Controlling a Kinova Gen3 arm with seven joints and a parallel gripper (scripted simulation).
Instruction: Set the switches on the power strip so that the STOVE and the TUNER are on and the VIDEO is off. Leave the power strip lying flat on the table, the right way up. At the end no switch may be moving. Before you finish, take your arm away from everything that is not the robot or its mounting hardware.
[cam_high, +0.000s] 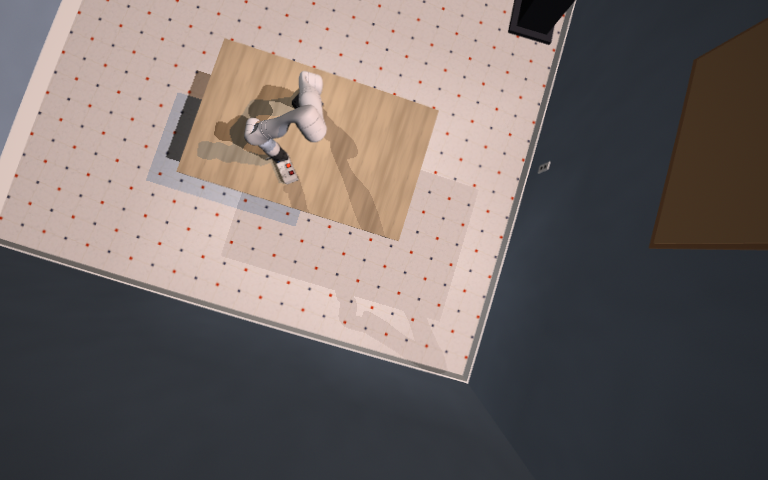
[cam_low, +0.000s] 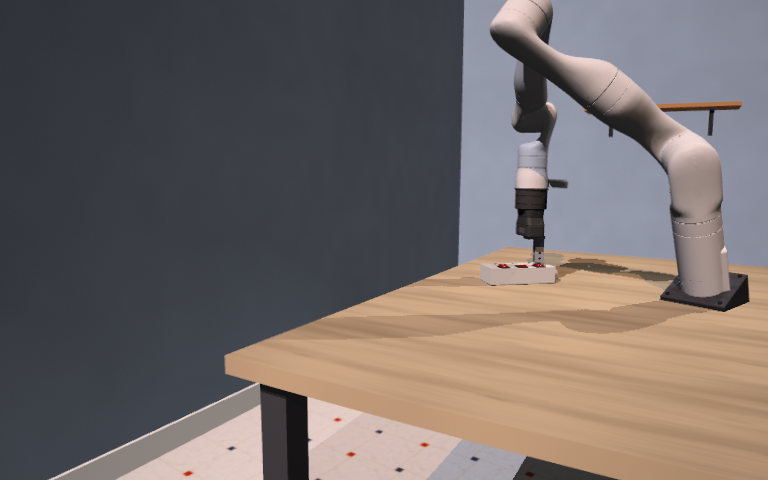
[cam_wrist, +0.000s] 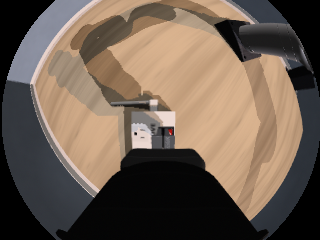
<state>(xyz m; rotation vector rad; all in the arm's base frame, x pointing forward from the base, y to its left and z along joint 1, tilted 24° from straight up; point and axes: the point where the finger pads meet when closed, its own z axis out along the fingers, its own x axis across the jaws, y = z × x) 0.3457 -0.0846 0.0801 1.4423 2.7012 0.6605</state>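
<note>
A white power strip (cam_high: 288, 170) (cam_low: 516, 273) (cam_wrist: 152, 127) with three red rocker switches lies flat on the wooden table (cam_high: 362, 147) (cam_low: 509, 350) (cam_wrist: 207, 74), near its far edge. In the exterior view my gripper (cam_low: 538, 259) points straight down with its fingers shut, the tips on the strip's rightmost switch (cam_low: 538, 264). In the wrist view the gripper body hides most of the strip; one red switch (cam_wrist: 171, 132) shows. The labels are too small to read.
The arm's base (cam_low: 705, 291) is bolted to the table at the right in the exterior view. A dark wall stands behind the table's left edge. A small shelf (cam_low: 699, 105) hangs on the far wall.
</note>
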